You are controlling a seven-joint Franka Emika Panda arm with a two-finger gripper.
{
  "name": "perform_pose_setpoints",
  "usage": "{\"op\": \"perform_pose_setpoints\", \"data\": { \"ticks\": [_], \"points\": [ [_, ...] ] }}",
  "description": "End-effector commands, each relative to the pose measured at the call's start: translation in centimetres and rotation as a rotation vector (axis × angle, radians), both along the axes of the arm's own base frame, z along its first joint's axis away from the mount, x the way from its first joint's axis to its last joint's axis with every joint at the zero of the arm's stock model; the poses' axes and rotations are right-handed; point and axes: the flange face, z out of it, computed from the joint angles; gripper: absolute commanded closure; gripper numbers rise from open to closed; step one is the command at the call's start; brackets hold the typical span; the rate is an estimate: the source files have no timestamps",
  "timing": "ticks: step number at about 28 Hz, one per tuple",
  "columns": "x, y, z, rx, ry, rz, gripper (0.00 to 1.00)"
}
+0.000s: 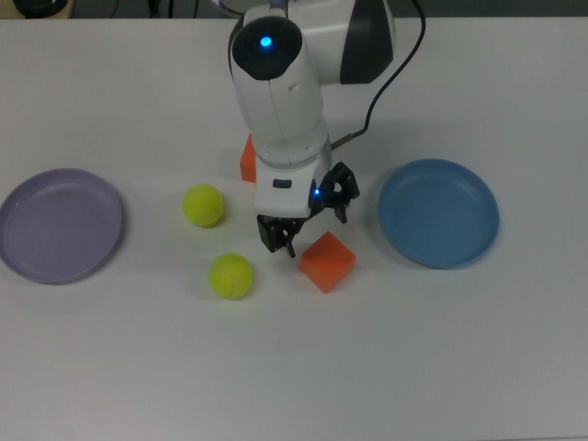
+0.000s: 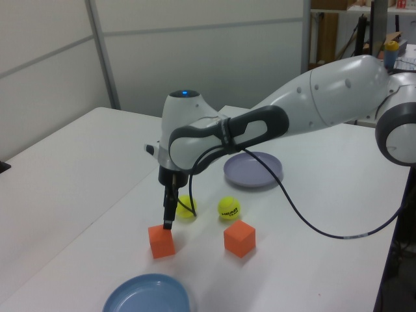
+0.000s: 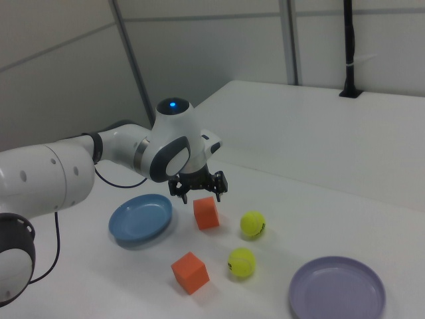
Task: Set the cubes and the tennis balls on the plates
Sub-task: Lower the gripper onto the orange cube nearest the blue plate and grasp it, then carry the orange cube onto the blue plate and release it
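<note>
Two orange cubes lie mid-table. One cube sits just under my gripper, which hangs open above its top with nothing between the fingers. The arm hides most of the other cube in the top view. Both yellow-green tennis balls rest on the table at the top view's left of the gripper. The lavender plate and the blue plate hold nothing.
The arm's black cable loops over the white table beside the lavender plate. A black post stands at the table's far edge in the right view.
</note>
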Motion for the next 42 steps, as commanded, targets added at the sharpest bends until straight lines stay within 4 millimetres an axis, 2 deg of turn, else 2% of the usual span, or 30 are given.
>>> {"op": "perform_pose_setpoints", "data": {
  "ticks": [1,4,10,15,18,19,20,25,26,27,30,31,33,37,42],
  "points": [
    [0.7,1.3,-1.8,-0.017,-0.021,0.031,0.0],
    [0.8,1.5,-2.5,-0.024,-0.028,0.033,0.0],
    [0.9,1.9,-5.3,-0.045,-0.017,0.043,0.0],
    [1.0,1.9,-5.9,-0.052,-0.012,0.044,0.0],
    [0.9,1.9,-5.8,-0.057,-0.012,0.046,0.05],
    [0.9,1.9,-5.8,-0.051,-0.011,0.037,0.21],
    [0.9,1.9,-5.6,-0.045,-0.008,0.019,0.41],
    [0.9,2.0,-5.5,-0.04,0.0,-0.031,0.81],
    [0.9,2.1,-5.4,-0.043,-0.004,-0.016,0.95],
    [0.8,2.3,-5.3,-0.04,-0.006,-0.006,1.0],
    [0.6,2.8,-4.3,-0.031,-0.02,0.017,1.0],
    [0.5,3.0,-2.9,-0.023,-0.038,0.018,1.0],
    [0.1,3.4,-1.2,-0.012,-0.054,0.024,1.0],
    [-2.0,5.9,2.4,0.024,-0.071,0.048,1.0],
    [-4.3,9.2,3.8,0.03,-0.062,0.064,1.0]
  ]
}}
